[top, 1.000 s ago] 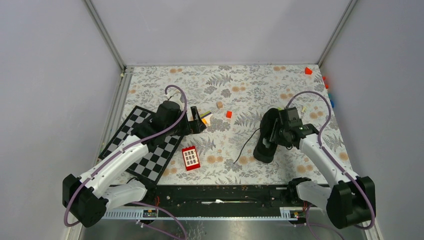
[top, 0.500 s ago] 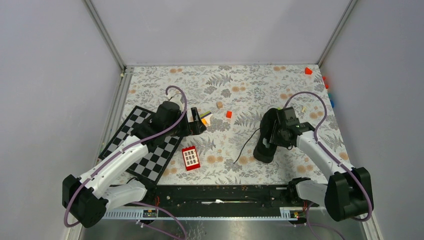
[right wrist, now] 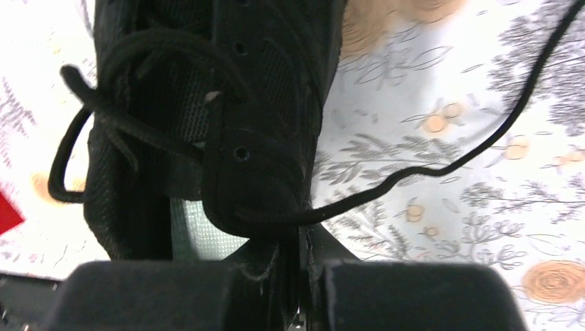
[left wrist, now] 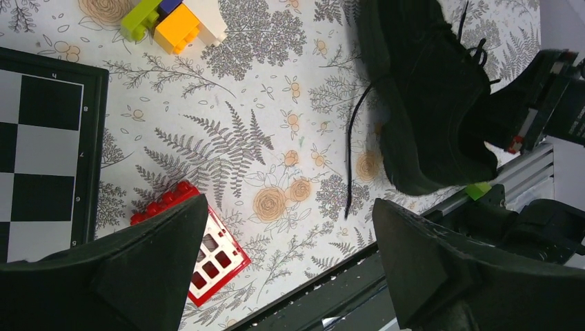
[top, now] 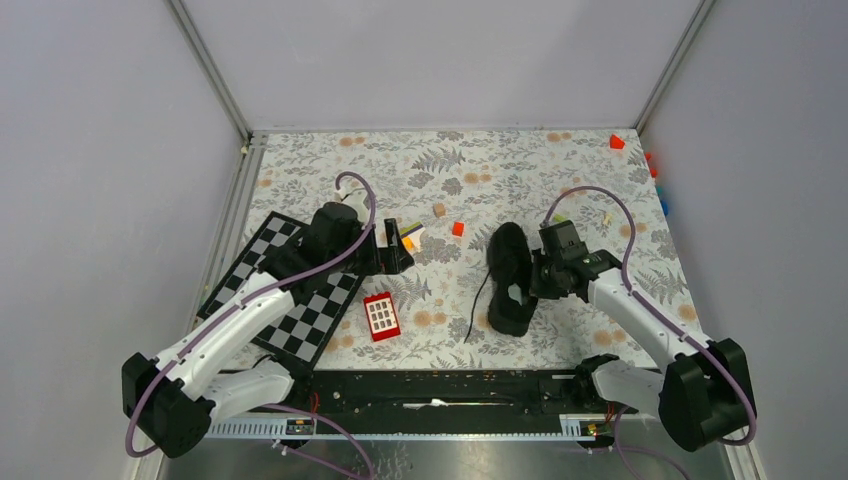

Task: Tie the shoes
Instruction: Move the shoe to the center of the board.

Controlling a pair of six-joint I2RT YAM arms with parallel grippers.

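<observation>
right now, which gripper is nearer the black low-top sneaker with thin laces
Right. The right gripper is closed on the black low-top sneaker at its collar edge; the left gripper hangs open beside the checkered board, well apart on the sneaker's left.

1 shoe (top: 508, 275), 1 chessboard (top: 320, 320), 1 red keypad block (top: 381, 315), 2 arms (top: 230, 325).

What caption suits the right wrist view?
Right gripper pinches the eyelet flap of the black sneaker, a loose lace trailing across the floral tabletop.
</observation>
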